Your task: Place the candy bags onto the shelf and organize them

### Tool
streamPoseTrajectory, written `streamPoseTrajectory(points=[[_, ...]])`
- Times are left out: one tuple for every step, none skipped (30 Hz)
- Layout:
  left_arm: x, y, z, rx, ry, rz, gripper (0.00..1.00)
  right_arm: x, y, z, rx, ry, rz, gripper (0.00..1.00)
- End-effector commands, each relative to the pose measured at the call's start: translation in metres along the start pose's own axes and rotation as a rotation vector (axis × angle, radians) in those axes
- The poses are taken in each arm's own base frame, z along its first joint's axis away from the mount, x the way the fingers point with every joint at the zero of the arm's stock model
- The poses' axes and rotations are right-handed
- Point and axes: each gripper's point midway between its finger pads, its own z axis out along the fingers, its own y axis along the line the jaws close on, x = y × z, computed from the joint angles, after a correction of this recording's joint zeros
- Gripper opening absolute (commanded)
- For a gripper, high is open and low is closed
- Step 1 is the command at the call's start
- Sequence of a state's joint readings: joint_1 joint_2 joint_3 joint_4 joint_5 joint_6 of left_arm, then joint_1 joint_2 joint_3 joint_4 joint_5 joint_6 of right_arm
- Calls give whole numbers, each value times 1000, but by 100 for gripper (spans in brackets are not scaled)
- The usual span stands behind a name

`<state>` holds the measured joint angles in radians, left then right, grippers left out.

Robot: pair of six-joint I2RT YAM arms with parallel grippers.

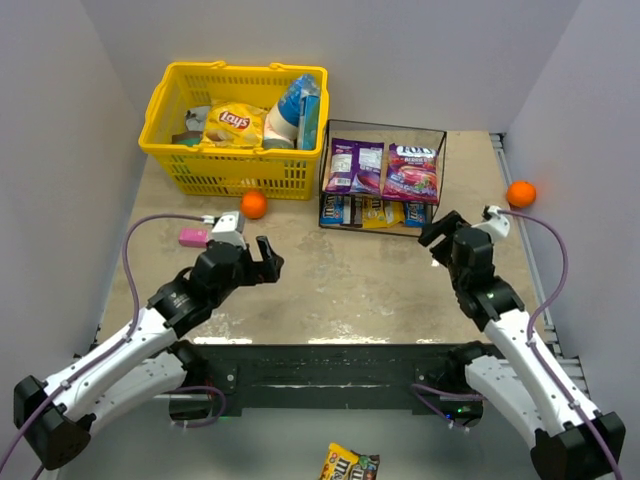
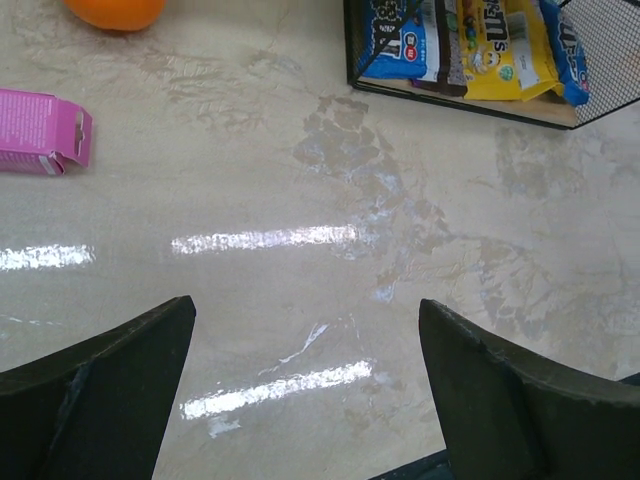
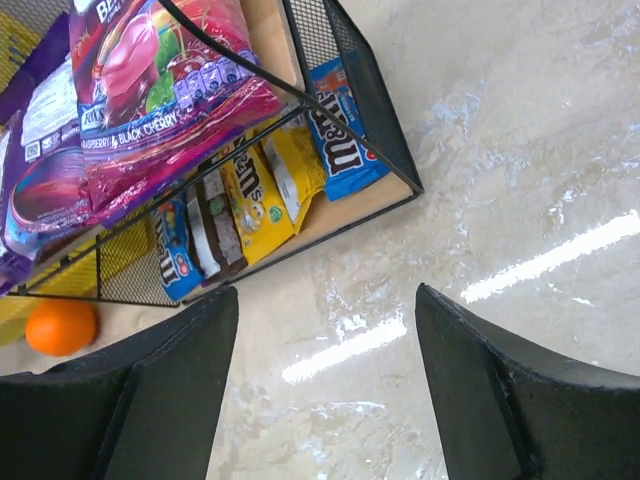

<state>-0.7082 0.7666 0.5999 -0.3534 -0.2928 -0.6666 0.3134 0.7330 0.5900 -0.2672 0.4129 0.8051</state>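
Observation:
The black-framed shelf (image 1: 444, 135) stands at the back middle. Two purple candy bags (image 1: 353, 165) (image 1: 411, 170) lie on its top board. Several blue, yellow and brown packets (image 1: 374, 211) lie on the lower board; they also show in the left wrist view (image 2: 487, 45) and the right wrist view (image 3: 255, 195). My left gripper (image 1: 267, 258) is open and empty over bare table, left of the shelf. My right gripper (image 1: 437, 230) is open and empty just in front of the shelf's right end. One more M&M's packet (image 1: 349, 463) lies off the table at the near edge.
A yellow basket (image 1: 160, 140) with a Lays chip bag (image 1: 232, 124) and other packs stands left of the shelf. An orange (image 1: 253, 204) lies in front of it, a pink pack (image 1: 192, 237) by my left wrist. Another orange (image 1: 520, 193) lies at the right edge.

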Motion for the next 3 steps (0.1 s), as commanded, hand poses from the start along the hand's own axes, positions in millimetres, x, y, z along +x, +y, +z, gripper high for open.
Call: streamPoseTrajectory(points=[[-32, -17, -7, 52, -89, 6, 100, -17, 14, -6, -40, -18, -44, 76], [-33, -18, -8, 57, -91, 10, 100, -17, 15, -7, -44, -16, -45, 76], [-33, -19, -8, 62, -93, 9, 100, -18, 16, -7, -46, -19, -45, 76]])
